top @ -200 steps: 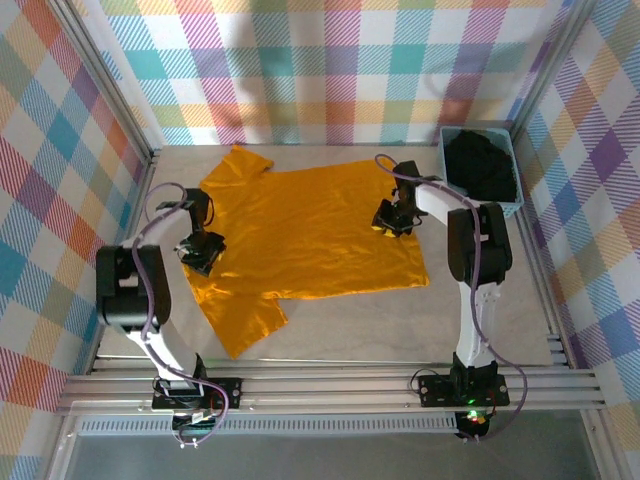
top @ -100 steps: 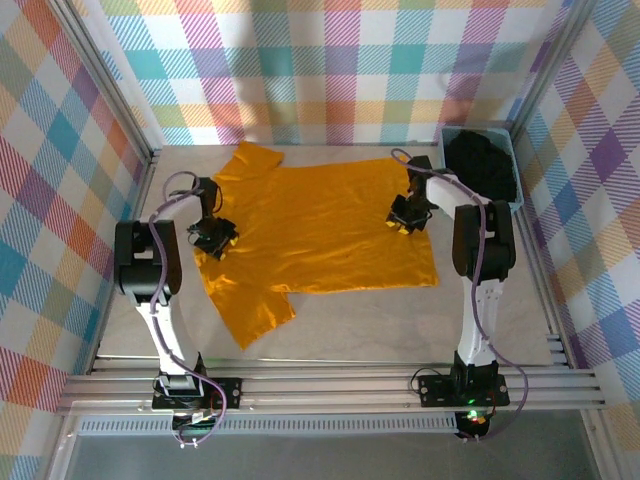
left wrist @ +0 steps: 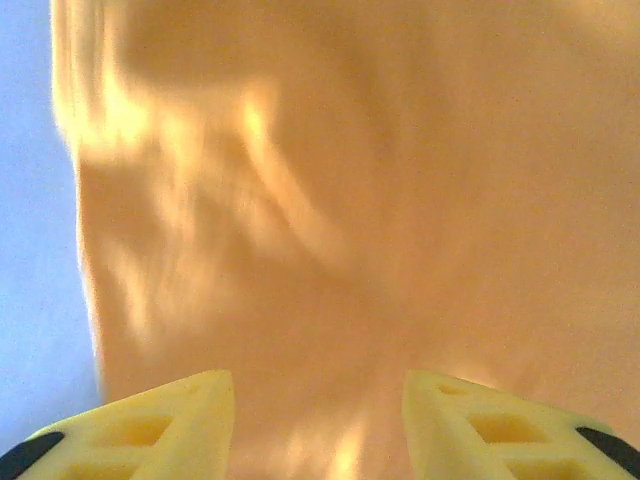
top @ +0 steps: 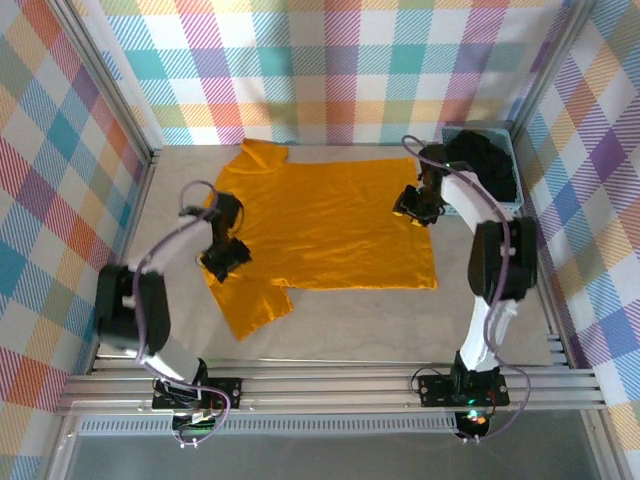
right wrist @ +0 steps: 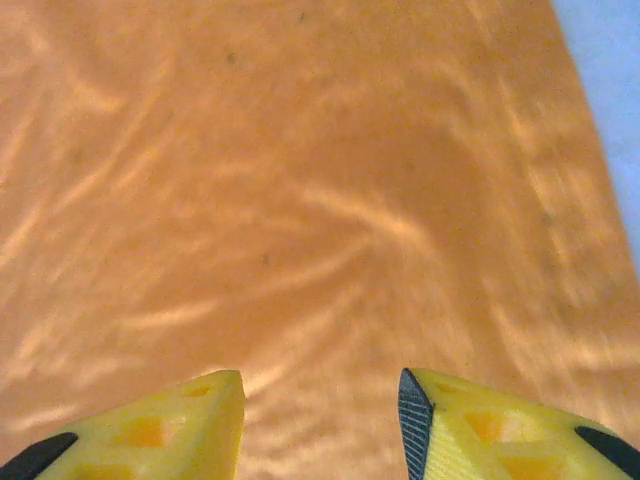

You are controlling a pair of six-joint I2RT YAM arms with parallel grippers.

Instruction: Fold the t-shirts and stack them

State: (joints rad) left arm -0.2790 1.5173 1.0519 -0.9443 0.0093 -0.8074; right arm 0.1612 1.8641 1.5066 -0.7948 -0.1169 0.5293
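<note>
Both claws (left wrist: 318, 382) (right wrist: 320, 376) half-open over t-shirt (top: 330, 228)

T-shirt (top: 330, 225) spread centrally, basket (top: 476, 128) far right, bare table (top: 400, 325) at front

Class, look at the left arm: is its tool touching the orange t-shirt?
Cannot tell. In the left wrist view the left tool stands open over the orange t-shirt, but blur leaves neither contact nor gap plain.
</note>
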